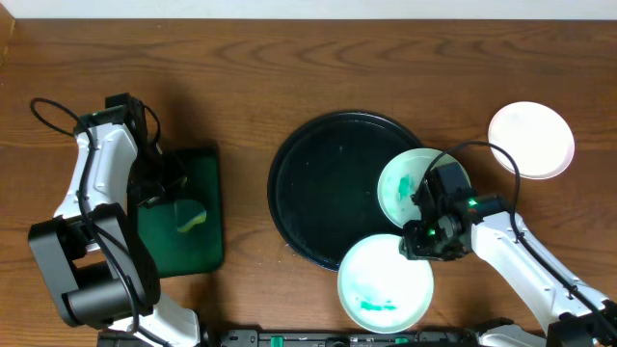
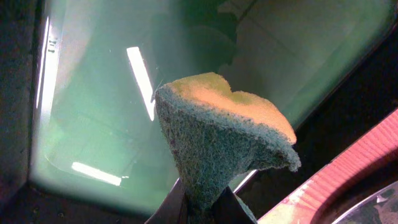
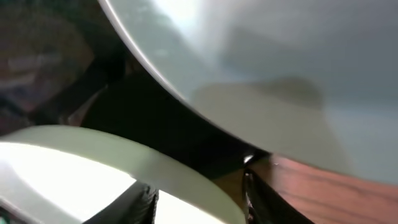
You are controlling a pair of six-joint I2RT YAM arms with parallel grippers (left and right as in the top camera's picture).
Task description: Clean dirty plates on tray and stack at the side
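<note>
Wooden table point(image 1: 289, 77), black tray point(image 1: 308, 183) mid-scene. L hand point(image 2: 200, 208) pinches a sponge point(image 2: 217, 137) over the green tray point(image 1: 202, 169) well left of it, prob. parked ready for wiping. R hand point(image 1: 432, 236) sits at the black tray's right edge, fingers apart, nothing clamped, btw two smeared plates: one point(image 1: 400, 183) overhanging the right rim, one point(image 1: 381, 284) overlapping its robot-side rim. Clean plate point(image 1: 531, 140) lies off to its right, likely starting the stack.
</note>
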